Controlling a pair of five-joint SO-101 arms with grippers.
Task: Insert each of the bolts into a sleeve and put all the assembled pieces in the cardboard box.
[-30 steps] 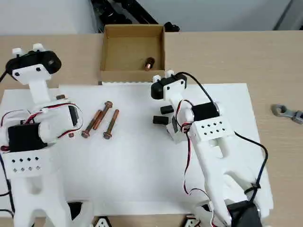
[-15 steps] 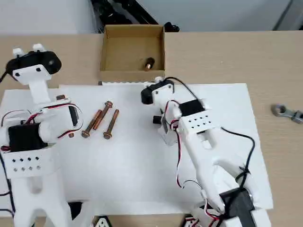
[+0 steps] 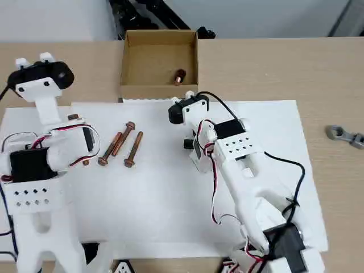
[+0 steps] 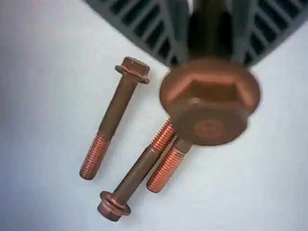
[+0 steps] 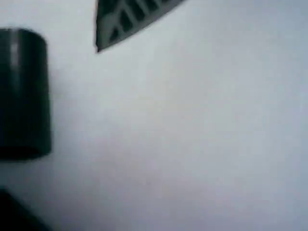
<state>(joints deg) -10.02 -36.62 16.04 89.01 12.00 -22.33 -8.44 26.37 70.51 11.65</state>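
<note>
My left gripper (image 3: pixel 73 118) hangs over the left edge of the white mat (image 3: pixel 170 199), shut on a copper bolt (image 4: pixel 209 106) whose hex head faces the left wrist camera. Three loose bolts (image 3: pixel 122 143) lie side by side on the mat to its right, seen too as loose bolts (image 4: pixel 130 159). My right gripper (image 3: pixel 192 150) hovers low over the mat's middle, open, beside a black sleeve (image 3: pixel 188 143); that sleeve (image 5: pixel 23 91) lies apart from one ribbed fingertip (image 5: pixel 127 19). The cardboard box (image 3: pixel 129 62) at the back holds one assembled piece (image 3: pixel 180 77).
A metal wrench (image 3: pixel 344 135) lies on the wooden table at the far right, off the mat. The box's front wall sits just behind the mat's rear edge. Cables loop off both arms.
The right arm swung left and lowered over the sleeves; one of the two black sleeves is now covered by it. The left arm and its bolt stayed put.
</note>
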